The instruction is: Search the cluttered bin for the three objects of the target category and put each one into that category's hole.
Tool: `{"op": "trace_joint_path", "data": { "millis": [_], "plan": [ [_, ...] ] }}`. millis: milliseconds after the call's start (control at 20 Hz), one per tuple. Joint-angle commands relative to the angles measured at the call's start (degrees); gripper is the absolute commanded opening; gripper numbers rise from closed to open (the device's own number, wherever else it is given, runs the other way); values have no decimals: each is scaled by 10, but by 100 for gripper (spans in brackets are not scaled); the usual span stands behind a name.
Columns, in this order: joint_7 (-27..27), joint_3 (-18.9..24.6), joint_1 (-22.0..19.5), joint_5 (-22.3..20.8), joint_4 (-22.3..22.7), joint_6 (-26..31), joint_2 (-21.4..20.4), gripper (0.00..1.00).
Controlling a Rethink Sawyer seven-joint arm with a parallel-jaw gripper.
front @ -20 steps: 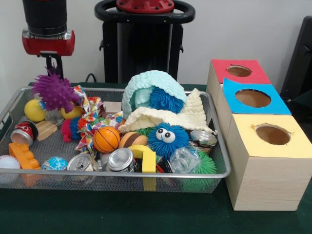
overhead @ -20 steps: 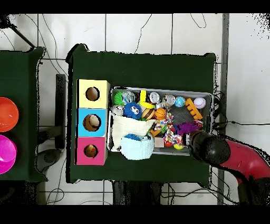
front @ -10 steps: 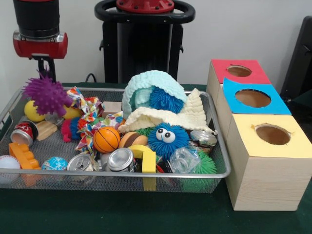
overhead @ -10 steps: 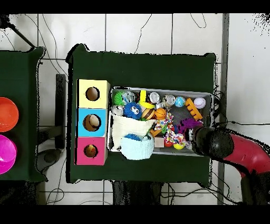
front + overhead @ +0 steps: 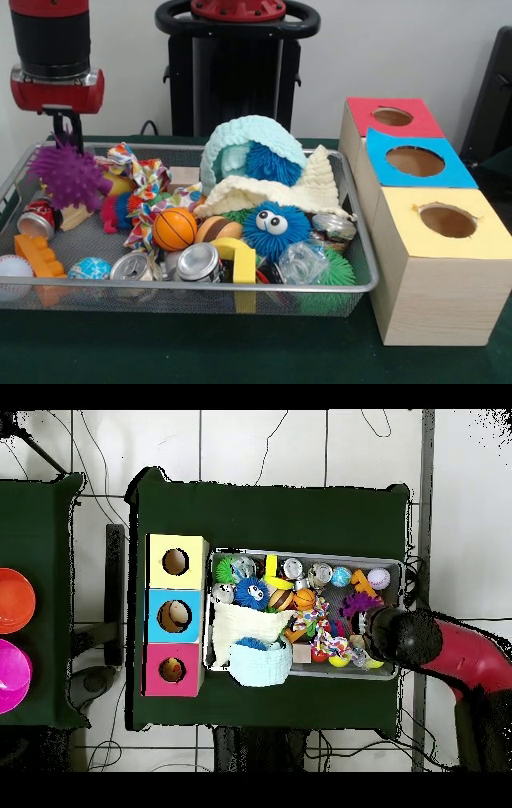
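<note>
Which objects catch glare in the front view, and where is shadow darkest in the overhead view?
Front view: bright highlights sit on the silver can top and the clear plastic ball. Overhead view: the green table cloth reads near-black throughout, and the box holes look lighter inside.

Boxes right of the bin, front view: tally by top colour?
Red-topped box: 1
Blue-topped box: 1
Yellow-topped box: 1
Total: 3, each with one round hole in its top.
</note>
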Motion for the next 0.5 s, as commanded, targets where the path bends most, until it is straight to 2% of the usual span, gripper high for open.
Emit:
{"op": "trace_joint_path", "data": {
  "millis": [50, 500],
  "plan": [
    [4, 43, 17, 25, -65, 81, 24, 0],
    [12, 22, 39, 30, -87, 131, 11, 0]
  ]
}}
